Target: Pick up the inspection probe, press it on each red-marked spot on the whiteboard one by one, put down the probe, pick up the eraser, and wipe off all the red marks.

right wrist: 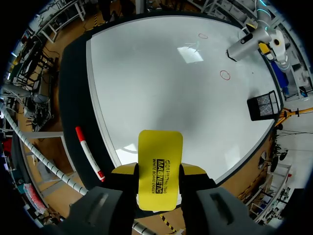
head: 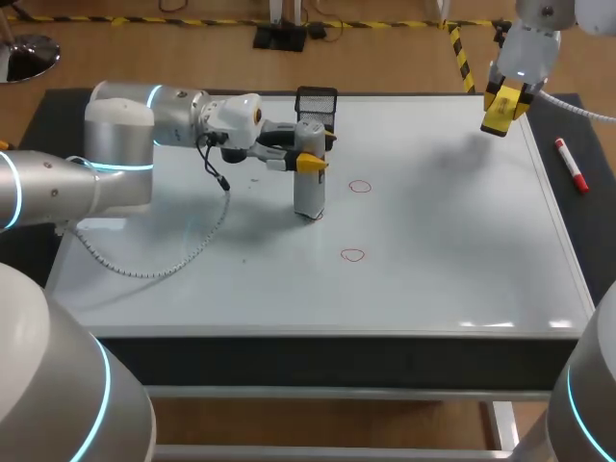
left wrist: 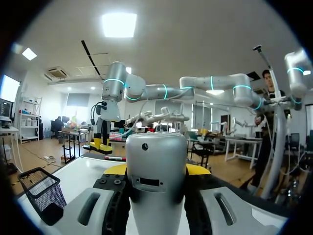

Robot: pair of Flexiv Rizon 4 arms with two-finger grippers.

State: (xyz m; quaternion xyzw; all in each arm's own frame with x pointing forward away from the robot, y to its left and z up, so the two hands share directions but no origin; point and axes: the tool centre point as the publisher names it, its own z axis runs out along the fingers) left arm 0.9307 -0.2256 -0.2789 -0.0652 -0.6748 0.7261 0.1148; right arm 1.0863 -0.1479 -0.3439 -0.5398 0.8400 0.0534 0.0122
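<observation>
Three red rings are drawn on the whiteboard: a far mark, a near mark and one under the probe's foot. The probe stands upright with its foot on the board, near the far mark but apart from it and on the third ring. The left gripper has its fingers clamped on the probe's upper body from both sides. That side grip probably keeps the probe vertical, so a press goes straight down onto a spot.

The right gripper hangs above the board's far right corner, well apart from the marks. Its fingers are closed on the yellow eraser, one on each long edge, with the flat face outward. I judge it is parked there, clear of the probing and ready for wiping.

A red marker lies on the table just off the board's right edge. A black mesh basket sits at the board's far edge behind the probe. Nothing shows inside it.
</observation>
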